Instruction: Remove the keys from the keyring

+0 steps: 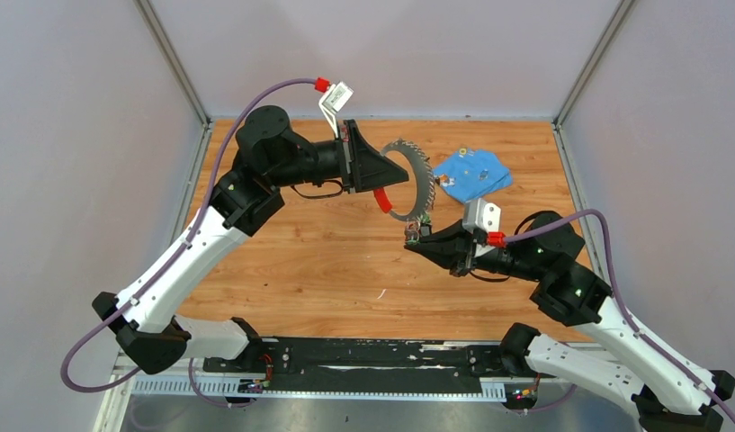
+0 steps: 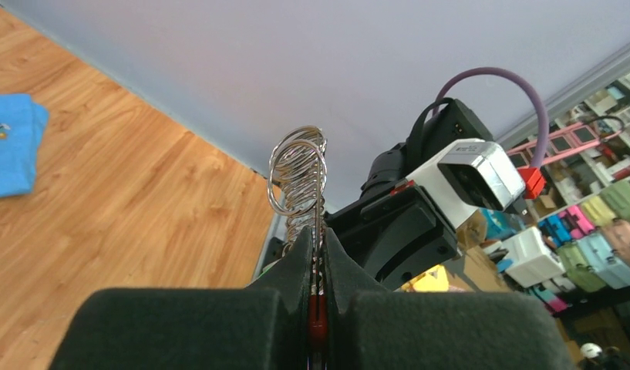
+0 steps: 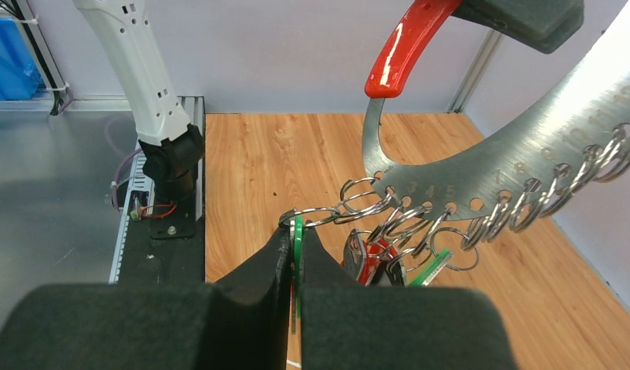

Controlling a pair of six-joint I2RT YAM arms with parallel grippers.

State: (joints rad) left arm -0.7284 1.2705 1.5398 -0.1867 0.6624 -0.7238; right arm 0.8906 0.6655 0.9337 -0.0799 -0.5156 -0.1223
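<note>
The keyring (image 1: 425, 177) is a large flat metal ring with a red sleeve (image 1: 381, 200), held upright above the table. My left gripper (image 1: 386, 180) is shut on the sleeve (image 2: 318, 320), and small split rings (image 2: 296, 169) rise above its tips (image 2: 318, 247). In the right wrist view the ring's numbered band (image 3: 481, 177) carries several split rings with keys: a red-headed one (image 3: 381, 258) and a green one (image 3: 431, 266) hang free. My right gripper (image 1: 414, 240) is shut on another green-headed key (image 3: 298, 231) at the ring's lower end, its tips (image 3: 296, 239) just under that key's split ring.
A blue flat piece (image 1: 471, 173) lies on the wooden table at the back right; it also shows in the left wrist view (image 2: 7, 154). Grey walls close in the table on three sides. The arms' black base rail (image 1: 363, 355) runs along the near edge.
</note>
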